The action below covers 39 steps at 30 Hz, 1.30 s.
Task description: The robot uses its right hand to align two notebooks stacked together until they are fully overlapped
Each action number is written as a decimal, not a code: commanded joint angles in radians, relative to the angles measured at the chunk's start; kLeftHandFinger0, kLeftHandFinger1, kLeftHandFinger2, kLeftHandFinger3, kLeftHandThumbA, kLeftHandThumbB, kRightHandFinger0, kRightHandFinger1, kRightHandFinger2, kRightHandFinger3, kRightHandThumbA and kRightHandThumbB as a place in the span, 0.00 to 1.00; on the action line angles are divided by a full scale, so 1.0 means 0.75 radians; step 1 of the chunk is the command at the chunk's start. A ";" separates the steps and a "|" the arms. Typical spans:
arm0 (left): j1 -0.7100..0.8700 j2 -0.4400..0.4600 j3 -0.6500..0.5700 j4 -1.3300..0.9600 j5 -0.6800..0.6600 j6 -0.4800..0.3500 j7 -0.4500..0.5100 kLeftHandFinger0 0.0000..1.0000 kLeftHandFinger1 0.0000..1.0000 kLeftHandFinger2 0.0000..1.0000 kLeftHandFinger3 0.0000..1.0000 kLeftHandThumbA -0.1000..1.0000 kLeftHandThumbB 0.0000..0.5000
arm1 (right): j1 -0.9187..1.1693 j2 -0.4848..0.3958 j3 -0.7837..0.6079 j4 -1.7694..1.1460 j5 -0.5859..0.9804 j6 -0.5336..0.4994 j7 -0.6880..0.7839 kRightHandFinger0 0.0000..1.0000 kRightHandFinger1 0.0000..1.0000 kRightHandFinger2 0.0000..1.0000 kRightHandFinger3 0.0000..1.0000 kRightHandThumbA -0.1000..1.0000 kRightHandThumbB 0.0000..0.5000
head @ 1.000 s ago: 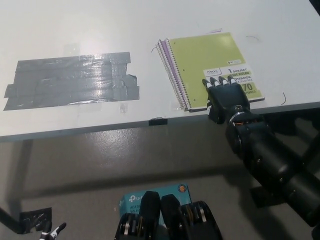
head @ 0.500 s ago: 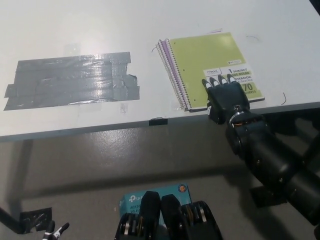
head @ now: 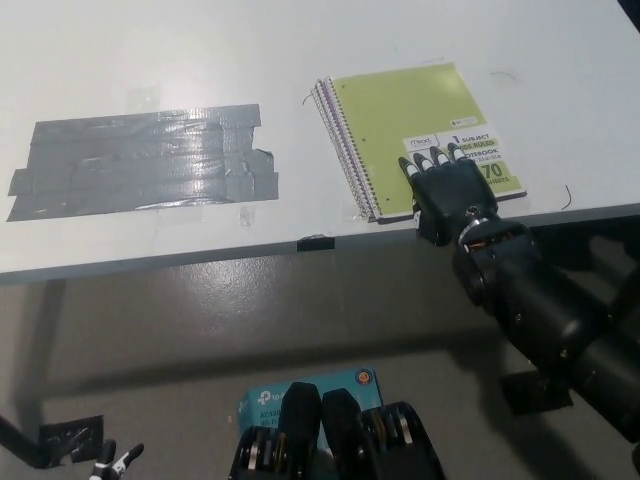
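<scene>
A small part of the white left hand [head: 118, 462] is seen at the bottom left; whether it is open cannot be told. The black right hand [head: 447, 190] is laid flat, fingers spread, on the green spiral-bound notebook [head: 415, 135], stacked on a purple-edged spiral notebook [head: 337, 135] near the white table [head: 300, 50] edge. Grey tape patch [head: 140, 160] lies left.

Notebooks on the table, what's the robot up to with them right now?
The black right hand lies flat, fingers spread, on the near part of the green notebook, which sits on a purple notebook near the white table's front edge. The purple one shows only as a thin strip along the spiral side, so the two nearly overlap. The white left hand is barely in view at the lower left. A grey tape patch lies apart to the left.
</scene>
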 commanded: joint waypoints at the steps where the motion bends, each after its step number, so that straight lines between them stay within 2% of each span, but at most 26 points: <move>1: 0.000 0.025 0.001 -0.038 -0.010 -0.019 -0.033 0.50 0.57 0.56 1.00 1.00 1.00 | -0.030 0.000 0.011 0.005 -0.004 -0.072 0.052 1.00 1.00 1.00 1.00 1.00 0.89; 5: 0.000 0.029 -0.006 -0.035 -0.003 -0.020 -0.033 0.48 0.55 0.54 1.00 1.00 1.00 | -0.031 0.009 0.015 0.015 -0.009 -0.064 0.061 1.00 1.00 1.00 1.00 1.00 0.90; 8: 0.001 0.029 -0.005 -0.036 -0.012 -0.022 -0.036 0.45 0.55 0.56 1.00 1.00 1.00 | -0.026 0.012 0.014 0.009 -0.010 -0.050 0.073 1.00 1.00 1.00 1.00 1.00 0.90; 19: 0.014 0.028 -0.015 -0.045 0.001 -0.023 -0.036 0.47 0.55 0.55 1.00 1.00 1.00 | -0.018 0.008 0.003 0.005 -0.003 -0.053 0.066 1.00 1.00 1.00 1.00 1.00 0.87; 21: 0.017 0.024 -0.010 -0.048 -0.008 -0.016 -0.035 0.44 0.53 0.53 1.00 1.00 1.00 | -0.028 0.008 0.001 0.007 -0.004 -0.045 0.079 1.00 1.00 1.00 1.00 1.00 0.88; 23: 0.017 0.027 -0.014 -0.044 0.001 -0.020 -0.035 0.44 0.53 0.52 1.00 1.00 1.00 | -0.030 0.006 0.001 0.008 -0.011 -0.040 0.072 1.00 1.00 1.00 1.00 1.00 0.87; 25: 0.011 0.029 -0.020 -0.037 0.011 -0.023 -0.035 0.40 0.50 0.50 1.00 1.00 1.00 | -0.042 -0.004 0.002 0.001 -0.019 -0.042 0.073 1.00 1.00 1.00 1.00 1.00 0.85; 30: 0.016 0.025 -0.030 -0.027 0.004 -0.028 -0.053 0.45 0.52 0.48 1.00 1.00 1.00 | -0.030 -0.014 -0.013 -0.019 -0.009 -0.037 0.088 1.00 1.00 1.00 1.00 1.00 0.85; 32: 0.016 0.021 -0.026 -0.027 -0.003 -0.032 -0.056 0.40 0.48 0.47 1.00 1.00 1.00 | -0.034 -0.013 -0.003 -0.010 -0.019 -0.047 0.087 1.00 1.00 1.00 1.00 1.00 0.86; 37: 0.017 0.019 -0.025 -0.029 0.006 -0.016 -0.047 0.39 0.48 0.45 1.00 1.00 1.00 | -0.034 -0.012 0.004 -0.012 -0.029 -0.056 0.089 1.00 1.00 1.00 1.00 1.00 0.84; 39: 0.021 0.024 -0.030 -0.031 0.018 -0.028 -0.049 0.37 0.47 0.49 1.00 1.00 1.00 | -0.037 -0.016 0.006 -0.011 -0.042 -0.061 0.075 1.00 1.00 1.00 1.00 1.00 0.84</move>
